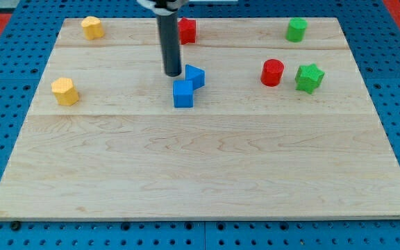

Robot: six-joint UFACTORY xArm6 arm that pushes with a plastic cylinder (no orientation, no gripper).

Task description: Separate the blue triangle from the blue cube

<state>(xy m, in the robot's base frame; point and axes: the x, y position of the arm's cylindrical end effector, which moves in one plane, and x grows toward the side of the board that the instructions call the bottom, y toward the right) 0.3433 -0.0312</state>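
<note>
Tip [172,73] just left of blue triangle [195,75], which touches blue cube [183,94]; end effector state indiscernible.

view: single | position: high, front of board [207,173] | facing: obliquely down | range: whole board framed

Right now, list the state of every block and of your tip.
blue cube: touching the blue triangle
blue triangle: against the cube's upper right
my tip: just left of the triangle, above the cube
red block: alone, partly behind the rod
red cylinder: upright, apart from the green star
</note>
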